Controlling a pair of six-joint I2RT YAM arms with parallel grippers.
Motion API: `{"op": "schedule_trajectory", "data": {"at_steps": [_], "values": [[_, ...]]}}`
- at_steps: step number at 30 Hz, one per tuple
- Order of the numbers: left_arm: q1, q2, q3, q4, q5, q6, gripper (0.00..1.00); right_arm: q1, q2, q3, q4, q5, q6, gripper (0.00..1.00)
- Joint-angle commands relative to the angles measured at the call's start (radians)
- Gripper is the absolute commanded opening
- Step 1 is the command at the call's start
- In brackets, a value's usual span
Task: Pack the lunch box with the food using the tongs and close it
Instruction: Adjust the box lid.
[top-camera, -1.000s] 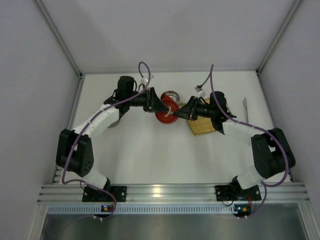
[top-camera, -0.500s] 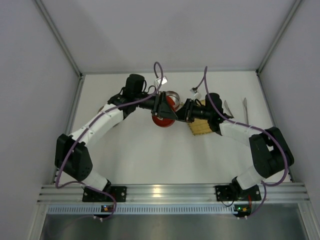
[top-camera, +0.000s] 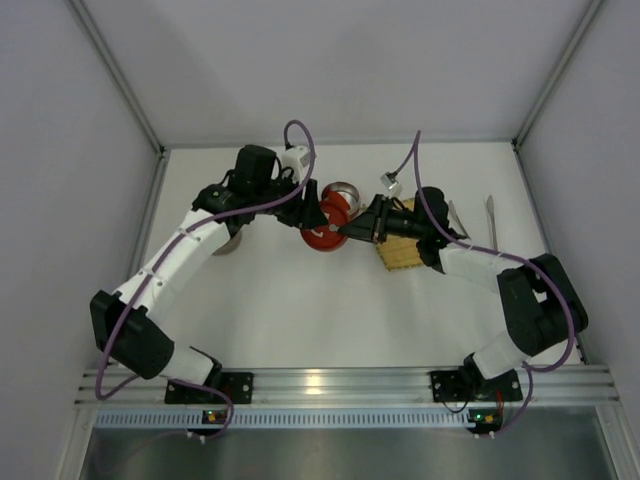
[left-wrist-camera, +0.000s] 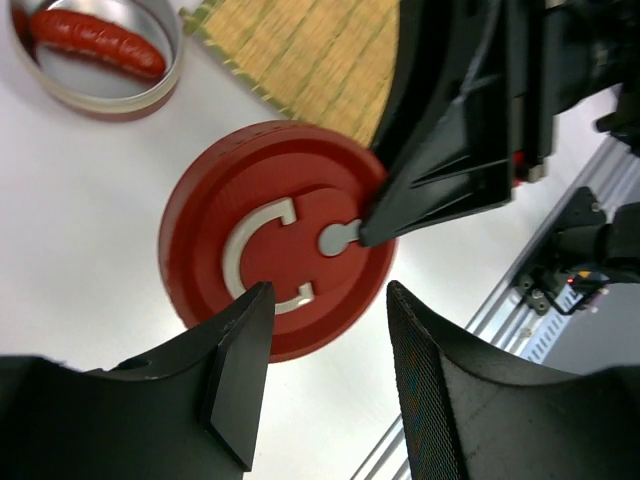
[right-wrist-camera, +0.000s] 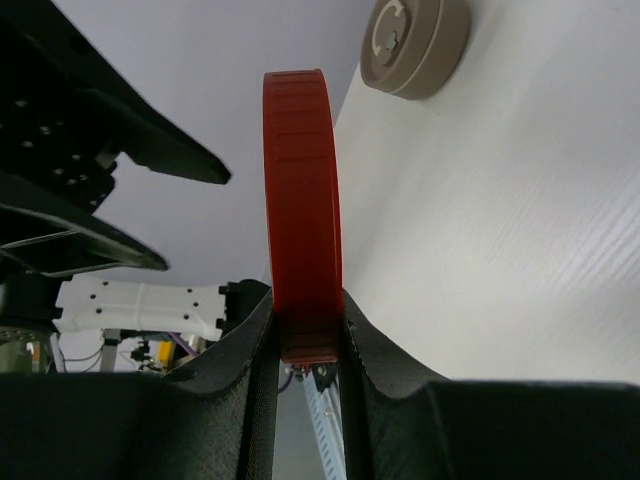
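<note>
Over the counter (top-camera: 300, 310), right fingers (right-wrist-camera: 235, 375) clamp the red lid (right-wrist-camera: 303, 200) by its rim; left fingers (left-wrist-camera: 235, 360) stand apart beside it. The tin (left-wrist-camera: 100, 102) with the sausage (left-wrist-camera: 100, 45) lies just beyond, seemingly nearer the left.

Obstacles: red lid (left-wrist-camera: 215, 215), tin (left-wrist-camera: 172, 60), bamboo mat (left-wrist-camera: 310, 50)

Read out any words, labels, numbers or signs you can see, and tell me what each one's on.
None: no readable words or numbers in any view.
The red lid bears only a C-shaped silver mark, apparently not lettering.
The beige lid has a similar mark.
</note>
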Motion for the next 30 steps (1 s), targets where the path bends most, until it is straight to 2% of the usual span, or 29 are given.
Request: {"op": "schedule_trajectory", "data": {"at_steps": [1,6,12,15,21,25,30], "values": [[-0.001,0.007,-0.001,-0.055,-0.105,0.051,0.54,-0.007,-0.005,0.0,0.188,-0.038,0.069,0.0],[-0.001,0.021,-0.006,-0.066,-0.186,0.056,0.59,-0.007,-0.007,-0.006,0.233,-0.043,0.1,0.0],[-0.001,0.043,-0.01,-0.066,-0.19,0.054,0.63,-0.005,-0.009,-0.011,0.276,-0.049,0.13,0.0],[-0.001,0.049,-0.022,-0.041,-0.113,0.034,0.63,0.002,-0.007,-0.011,0.283,-0.054,0.134,0.0],[0.001,0.066,-0.058,0.032,0.161,-0.035,0.6,0.005,-0.009,-0.011,0.309,-0.061,0.143,0.0],[0.02,0.054,-0.108,0.127,0.331,-0.105,0.53,0.004,-0.005,-0.015,0.315,-0.067,0.141,0.0],[0.102,0.029,-0.182,0.305,0.526,-0.285,0.43,0.005,0.002,-0.023,0.319,-0.071,0.134,0.0]]}}
